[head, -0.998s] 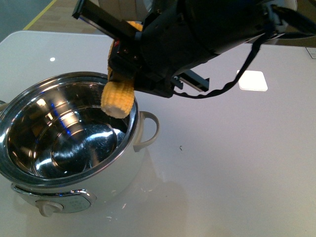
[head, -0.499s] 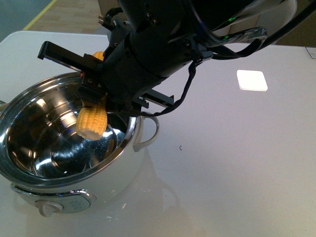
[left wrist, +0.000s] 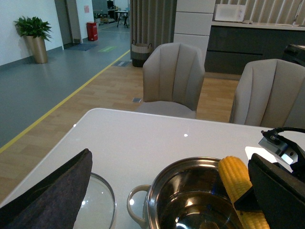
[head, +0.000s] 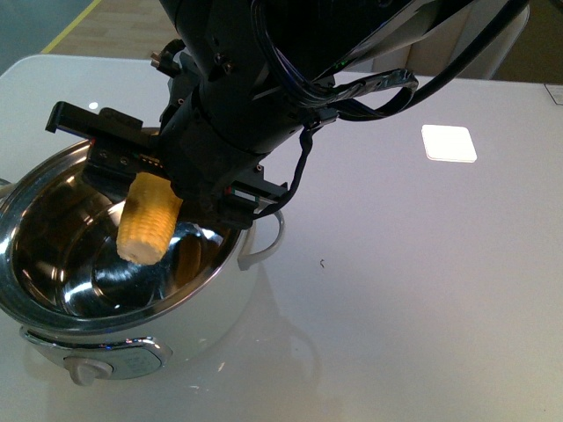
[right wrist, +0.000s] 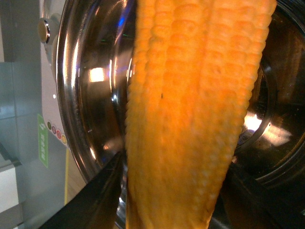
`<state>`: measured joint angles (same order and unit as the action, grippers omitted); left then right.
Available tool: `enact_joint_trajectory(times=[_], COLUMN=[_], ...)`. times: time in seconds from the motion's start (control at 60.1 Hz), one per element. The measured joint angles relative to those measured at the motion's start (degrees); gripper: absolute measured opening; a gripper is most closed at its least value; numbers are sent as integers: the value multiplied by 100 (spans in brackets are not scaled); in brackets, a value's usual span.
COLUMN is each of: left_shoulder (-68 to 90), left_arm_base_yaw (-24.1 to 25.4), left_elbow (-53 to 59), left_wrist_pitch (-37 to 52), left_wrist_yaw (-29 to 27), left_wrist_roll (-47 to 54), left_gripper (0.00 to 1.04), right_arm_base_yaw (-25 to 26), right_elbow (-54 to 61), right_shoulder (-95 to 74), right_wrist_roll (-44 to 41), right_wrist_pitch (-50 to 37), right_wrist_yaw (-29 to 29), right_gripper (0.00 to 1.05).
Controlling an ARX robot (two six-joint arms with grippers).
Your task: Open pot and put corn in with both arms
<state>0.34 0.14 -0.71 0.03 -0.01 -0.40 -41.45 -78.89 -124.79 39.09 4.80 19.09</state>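
On my front feed the pot (head: 132, 290) sits uncovered at the near left of the white table (head: 422, 281), its steel bowl showing nothing but reflections; I see no food lying on its floor. My right gripper (head: 145, 180) hangs over the bowl with its fingers pinching the corn (head: 148, 220), which points cut end down inside the ring of the rim, above the bottom and not touching it as far as I can tell. The right wrist feed is almost filled by the corn (right wrist: 190, 109), held between dark fingers (right wrist: 100, 195) with the shiny interior of the pot (right wrist: 86, 95) behind it. From the left wrist feed I see the pot (left wrist: 190, 200) from the near side, the corn (left wrist: 238, 183) over its rim, and a glass lid (left wrist: 97, 202) lying flat on the table just beside the pot's loop handle. The left gripper's dark fingers (left wrist: 52, 191) frame that view widely spread, holding nothing.
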Motion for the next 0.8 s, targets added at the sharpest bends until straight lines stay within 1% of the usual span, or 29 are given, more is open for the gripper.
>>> enact_joint_trajectory(times=[0.017, 0.033, 0.1, 0.133, 0.216, 0.283, 0.383, 0.449, 0.482, 0.516, 0.632, 0.799], left_shoulder=[0, 0, 0, 0, 0, 0, 0, 0, 0, 0, 0, 0], left_arm_base_yaw=[0, 0, 0, 0, 0, 0, 0, 0, 0, 0, 0, 0], left_elbow=[0, 0, 0, 0, 0, 0, 0, 0, 0, 0, 0, 0], left_wrist_pitch=[0, 0, 0, 0, 0, 0, 0, 0, 0, 0, 0, 0], left_wrist_yaw=[0, 0, 0, 0, 0, 0, 0, 0, -2, 0, 0, 0], left_wrist_roll=[0, 0, 0, 0, 0, 0, 0, 0, 0, 0, 0, 0], left_gripper=[98, 98, 98, 98, 98, 98, 98, 98, 98, 98, 98, 98], right_arm_base_yaw=[11, 13, 50, 90, 221, 356, 627, 997, 1250, 1475, 2009, 2975], right_elbow=[4, 7, 94, 195, 505, 769, 1255, 1873, 2267, 2601, 3309, 4262], right_shoulder=[2, 2, 59, 142, 391, 669, 1224, 1912, 2374, 2769, 3713, 5445], right_wrist_roll=[15, 17, 28, 48, 170, 271, 428, 529, 461, 343, -4, -715], right_wrist_pitch=[-50, -63, -184, -229, -496, -708, -1058, -1427, -1473, -1462, -1263, -546], right_wrist_yaw=[2, 2, -26, -48, -48, -68, -190, -291, -452, -533, -688, -831], right_gripper=[68, 69, 79, 86, 97, 96, 96, 96, 96, 96, 96, 96])
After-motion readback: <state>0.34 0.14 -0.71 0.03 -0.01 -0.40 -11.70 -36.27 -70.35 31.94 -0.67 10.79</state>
